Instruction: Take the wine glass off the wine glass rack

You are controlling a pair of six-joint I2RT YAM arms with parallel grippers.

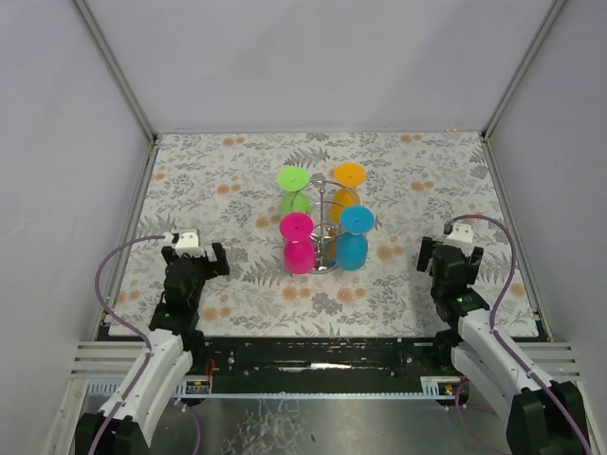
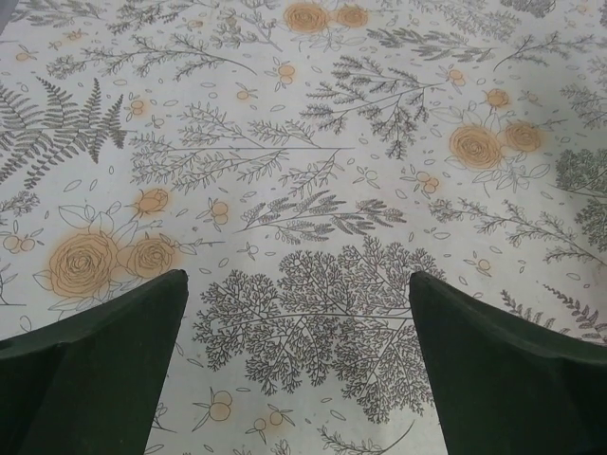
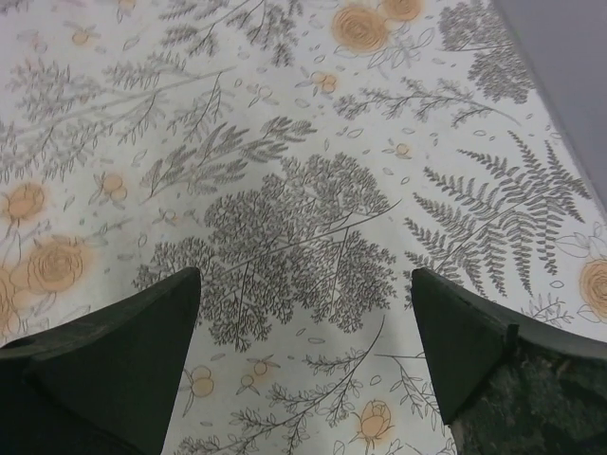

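The wine glass rack (image 1: 325,230) is standing mid-desk (image 1: 228,180), carrying four inverted glasses: green wine glass (image 1: 293,188), orange wine glass (image 1: 348,180), pink wine glass (image 1: 298,244) and blue wine glass (image 1: 354,240). The left pincer (image 2: 299,284) is hovering well apart to the rack's left, jaws spread wide, gripping nothing. The right pincer (image 3: 305,280) is hovering well apart on the right, equally wide, empty.

Four wine glasses (image 1: 293,190) (image 1: 347,188) (image 1: 298,245) (image 1: 353,242), one wine glass rack (image 1: 324,210), two pincers (image 1: 196,261) (image 1: 446,258)
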